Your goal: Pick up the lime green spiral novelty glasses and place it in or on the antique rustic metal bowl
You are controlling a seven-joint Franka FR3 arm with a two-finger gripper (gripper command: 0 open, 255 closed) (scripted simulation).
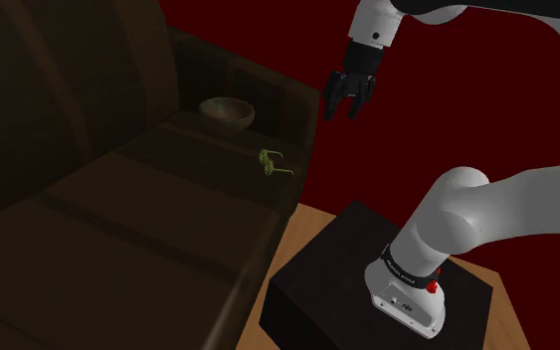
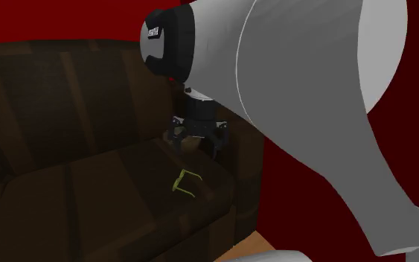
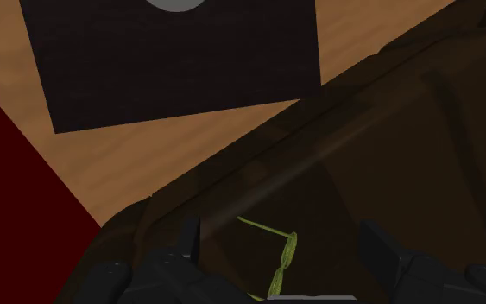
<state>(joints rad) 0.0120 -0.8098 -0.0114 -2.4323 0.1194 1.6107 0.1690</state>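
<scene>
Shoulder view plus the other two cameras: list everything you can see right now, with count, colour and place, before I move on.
lime green thin-framed glasses: one, lime green, lying on the sofa seat near its end, apart from the bowl
dull grey-green round bowl: one, grey-green, upright on the sofa, beyond the glasses
dark brown sofa: one, dark brown, across the shoulder view's left
black box stand: one, black, beside the sofa's end
wooden floor: one, light brown, under the stand
wall: one, dark red, behind the sofa
white arm: one, white with dark joints, rising from the stand
black two-finger gripper: one, black, open, in the air above the glasses
</scene>
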